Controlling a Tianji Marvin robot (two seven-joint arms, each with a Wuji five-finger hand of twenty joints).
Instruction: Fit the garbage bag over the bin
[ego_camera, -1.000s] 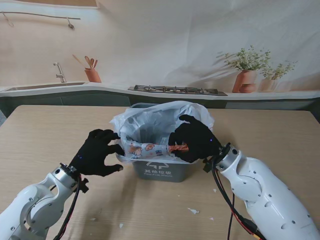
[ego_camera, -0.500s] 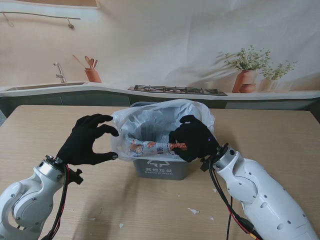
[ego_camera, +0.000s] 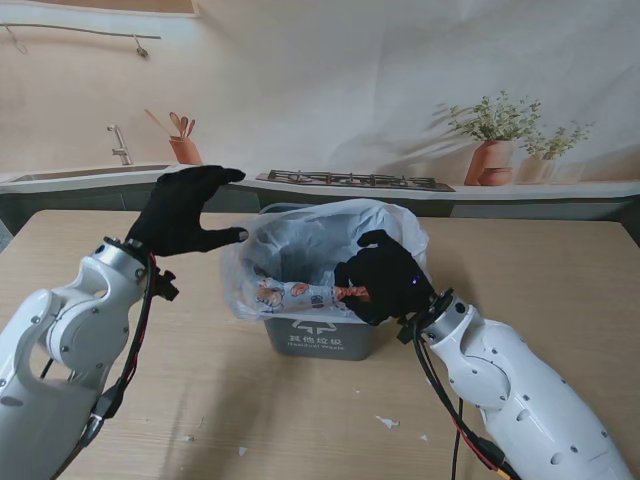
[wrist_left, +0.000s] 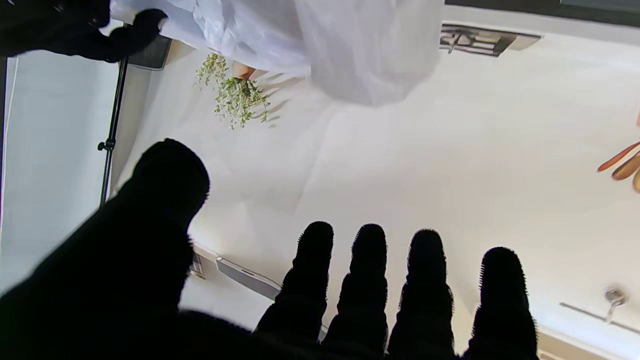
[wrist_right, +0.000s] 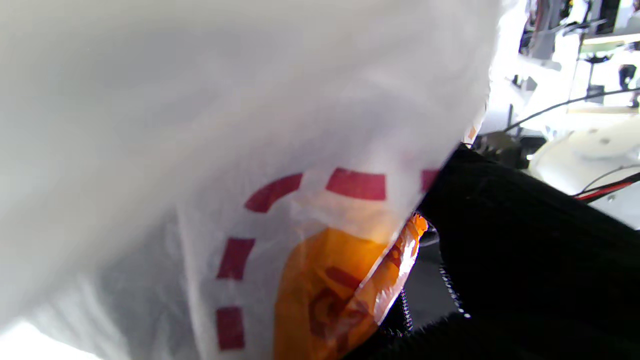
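A grey bin (ego_camera: 320, 338) stands mid-table with a translucent white garbage bag (ego_camera: 310, 240) draped in and over its rim. The bag's printed edge (ego_camera: 300, 296) hangs along the near rim. My right hand (ego_camera: 385, 280), in a black glove, is shut on the bag's near right edge, pinching white film with red and orange print (wrist_right: 340, 280). My left hand (ego_camera: 185, 212) is raised to the left of the bin, fingers (wrist_left: 370, 280) spread apart, holding nothing. In the left wrist view the bag (wrist_left: 300, 40) hangs apart from that hand.
Small white scraps (ego_camera: 387, 422) lie on the wooden table (ego_camera: 560, 280) near me. A counter with a stove (ego_camera: 350, 180), a sink (ego_camera: 90, 172) and potted plants (ego_camera: 495, 140) runs behind the table.
My left hand has risen from beside the bin's left rim and moved farther from me, opening wide. The bag's left side has loosened outward. The right hand has stayed put.
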